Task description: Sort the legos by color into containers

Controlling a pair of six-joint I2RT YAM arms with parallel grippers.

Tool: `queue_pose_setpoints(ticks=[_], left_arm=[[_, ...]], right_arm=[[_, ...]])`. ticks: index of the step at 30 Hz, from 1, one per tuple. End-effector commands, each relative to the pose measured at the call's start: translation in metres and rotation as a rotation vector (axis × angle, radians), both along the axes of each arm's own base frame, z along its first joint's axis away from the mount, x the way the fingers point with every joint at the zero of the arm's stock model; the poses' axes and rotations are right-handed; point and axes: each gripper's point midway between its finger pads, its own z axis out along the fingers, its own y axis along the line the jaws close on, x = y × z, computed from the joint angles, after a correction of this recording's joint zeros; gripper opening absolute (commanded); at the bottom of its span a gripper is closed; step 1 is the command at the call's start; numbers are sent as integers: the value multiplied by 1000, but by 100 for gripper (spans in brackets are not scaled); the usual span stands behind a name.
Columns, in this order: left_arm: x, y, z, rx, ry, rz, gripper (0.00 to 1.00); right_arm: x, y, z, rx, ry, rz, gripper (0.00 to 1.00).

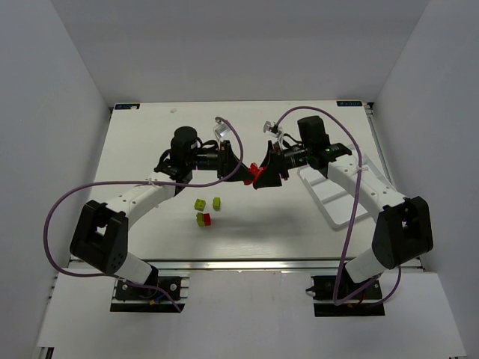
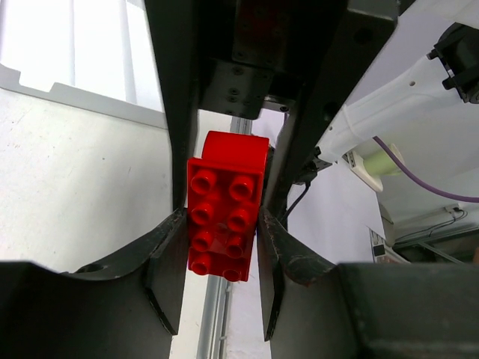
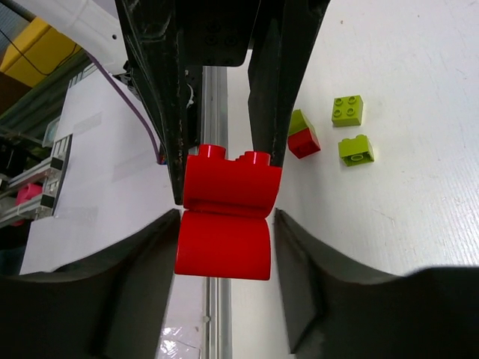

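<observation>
A red lego stack [image 1: 257, 173] hangs in the air between my two grippers above the table's middle. My left gripper [image 1: 242, 166] is shut on it; in the left wrist view [image 2: 222, 224] both pads touch the studded red brick [image 2: 224, 209]. My right gripper [image 1: 266, 172] faces it from the other side and is still closing round the stack [image 3: 224, 224], its fingertips [image 3: 168, 232] not yet tight against it. Two lime green legos [image 1: 200, 203] [image 1: 216, 202] and a green-on-red pair [image 1: 203, 219] lie on the table. The white tray [image 1: 337, 202] sits at the right, partly under my right arm. No cyan lego shows.
The loose legos also show in the right wrist view: green ones [image 3: 348, 110] [image 3: 356, 149] and the green-on-red pair [image 3: 302, 134]. Purple cables loop from both arms. White walls close the table on three sides.
</observation>
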Motion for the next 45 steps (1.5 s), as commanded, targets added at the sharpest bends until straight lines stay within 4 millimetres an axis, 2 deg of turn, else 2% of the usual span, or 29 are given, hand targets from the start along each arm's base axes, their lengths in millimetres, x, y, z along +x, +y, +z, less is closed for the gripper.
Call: queue_pose_setpoints(ticks=[1, 2, 3, 5, 6, 8, 11, 12, 13, 15, 17, 18, 19, 20, 22, 23, 25, 26, 28, 29, 32, 34, 35, 36, 38, 41, 43, 44, 45], left_arm=[[1, -2, 9, -7, -37, -6, 0], [1, -2, 8, -4, -36, -5, 0], [1, -2, 7, -1, -32, -7, 0], [0, -2, 7, 1, -37, -9, 0], [0, -1, 7, 4, -34, -8, 0], [0, -1, 8, 6, -43, -7, 0], [9, 6, 12, 22, -66, 30, 0], [10, 8, 7, 52, -43, 47, 0], [23, 12, 5, 81, -53, 118, 0], [33, 18, 3, 148, -77, 179, 0], [52, 26, -1, 196, -99, 273, 0], [61, 29, 0, 215, -110, 317, 0], [63, 30, 1, 219, -112, 333, 0], [66, 30, 2, 220, -112, 345, 0], [71, 29, 3, 211, -124, 365, 0], [73, 29, 4, 207, -127, 369, 0], [73, 21, 0, 211, -126, 356, 0], [70, 17, -1, 210, -128, 342, 0], [66, 11, -12, 210, -97, 312, 0], [67, 11, -14, 212, -97, 317, 0], [62, 4, -27, 230, -86, 304, 0], [62, -1, -35, 242, -72, 293, 0], [57, -10, -33, 239, -80, 270, 0], [60, -10, -34, 242, -81, 278, 0], [56, -22, -33, 243, -90, 260, 0], [63, -29, -37, 257, -95, 276, 0], [65, -40, -33, 254, -107, 271, 0], [70, -44, -42, 267, -90, 270, 0], [70, -52, -38, 260, -96, 263, 0]], right_arm=[[5, 3, 12, 11, -45, 3, 55], [7, 2, 12, 12, -47, -1, 51], [7, 2, 12, 12, -49, 1, 41], [9, 2, 13, 14, -59, -4, 30], [8, 2, 14, 15, -66, -2, 15], [10, 0, 14, 14, -78, -7, 0], [16, -6, 9, -18, -112, -34, 0], [19, -10, 9, -33, -126, -52, 0], [22, -12, 4, -59, -132, -73, 0], [39, -30, -7, -123, -158, -157, 0], [54, -53, -24, -178, -152, -241, 0], [56, -65, -33, -203, -141, -272, 0], [55, -67, -40, -216, -139, -270, 0], [64, -82, -45, -239, -139, -319, 0], [68, -93, -53, -274, -148, -356, 0], [80, -113, -63, -338, -150, -439, 0], [100, -133, -68, -414, -192, -572, 0], [116, -161, -80, -526, -220, -712, 0], [140, -186, -78, -586, -311, -861, 0], [146, -208, -87, -667, -328, -947, 0], [161, -224, -96, -723, -348, -998, 0], [170, -227, -98, -741, -333, -1016, 0], [176, -230, -110, -770, -296, -1033, 0], [187, -231, -102, -767, -304, -1059, 0], [195, -237, -118, -815, -259, -1075, 0], [201, -240, -130, -850, -220, -1066, 0], [205, -239, -130, -851, -208, -1056, 15], [204, -238, -136, -854, -190, -1041, 31], [200, -238, -139, -864, -165, -1028, 36]])
